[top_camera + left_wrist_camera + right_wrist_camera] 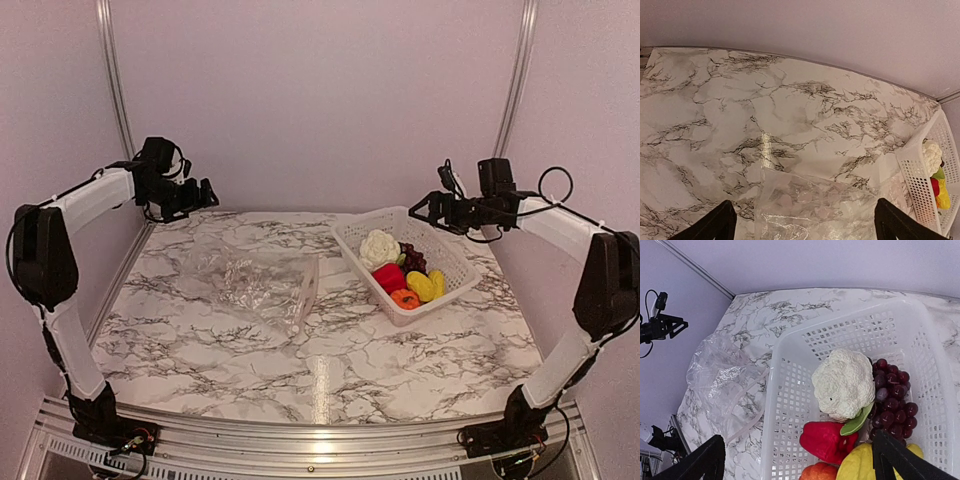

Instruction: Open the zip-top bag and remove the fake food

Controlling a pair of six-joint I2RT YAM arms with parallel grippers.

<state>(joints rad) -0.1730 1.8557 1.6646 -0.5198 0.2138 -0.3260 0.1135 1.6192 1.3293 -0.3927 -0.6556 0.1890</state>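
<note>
**Left gripper and right gripper both up in the air, fingers spread wide, pinching nothing.**

In the top view the left one is over the far left corner of the marble-pattern table and the right one is over the far right side. The clear crinkly zip-top bag lies flat a bit left of the table's middle. Its stiff strip edge is turned toward the white lattice plastic basket, just beside it. The left wrist view only catches the bag's far edge between its fingers, plus a sliver of basket at the right. The right wrist view looks at a slant down into the basket: cream-white cauliflower, dark purple grape bunch, red pepper, a yellow piece and an orange piece. Can't tell if the zip is shut.
</note>
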